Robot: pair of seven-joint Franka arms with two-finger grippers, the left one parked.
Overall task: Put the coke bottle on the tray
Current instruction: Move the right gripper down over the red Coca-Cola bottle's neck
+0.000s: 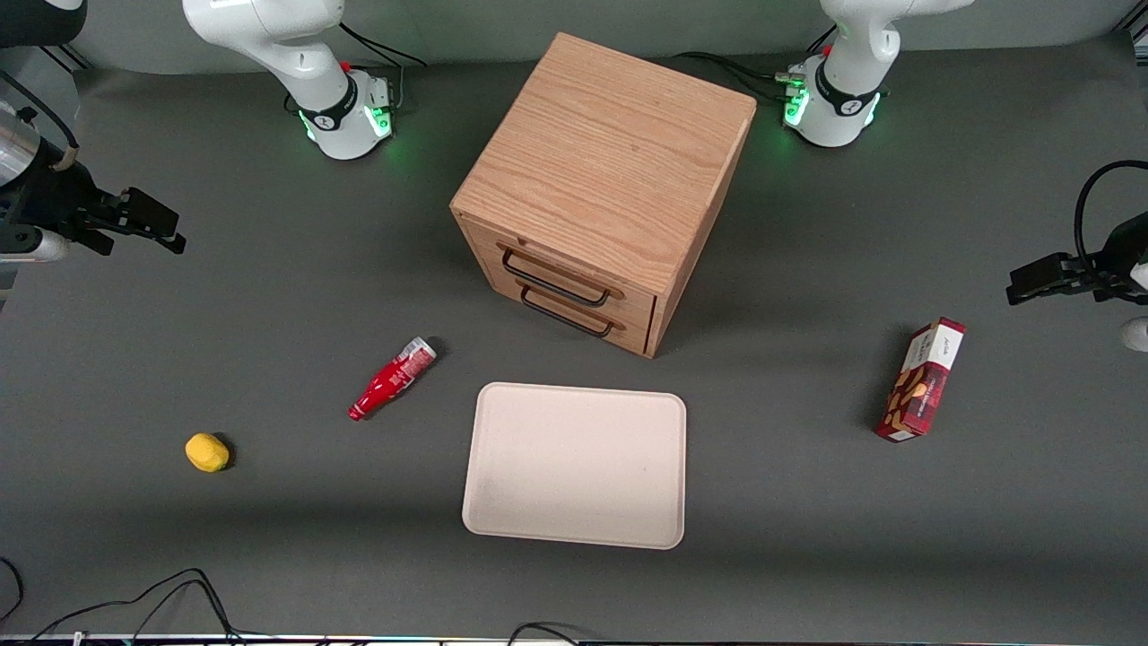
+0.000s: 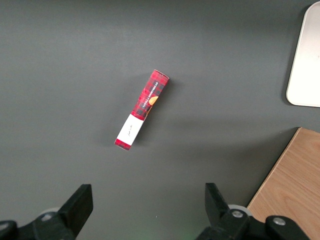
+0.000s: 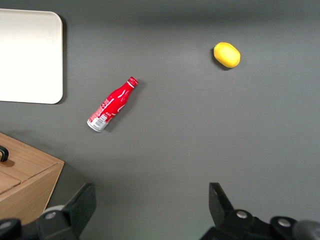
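The coke bottle [image 1: 392, 378] lies on its side on the grey table, cap end nearer the front camera, beside the tray. It also shows in the right wrist view [image 3: 111, 104]. The tray [image 1: 576, 464] is pale beige and bare, in front of the drawer cabinet; its corner shows in the right wrist view [image 3: 30, 55]. My right gripper [image 1: 148, 224] is open and empty, held high above the table at the working arm's end, well apart from the bottle. Its fingers spread wide in the right wrist view [image 3: 150, 200] over bare table.
A wooden drawer cabinet [image 1: 603, 188] with two black handles stands mid-table, farther from the front camera than the tray. A yellow lemon-like object [image 1: 206, 452] lies toward the working arm's end. A red snack box [image 1: 921, 380] lies toward the parked arm's end.
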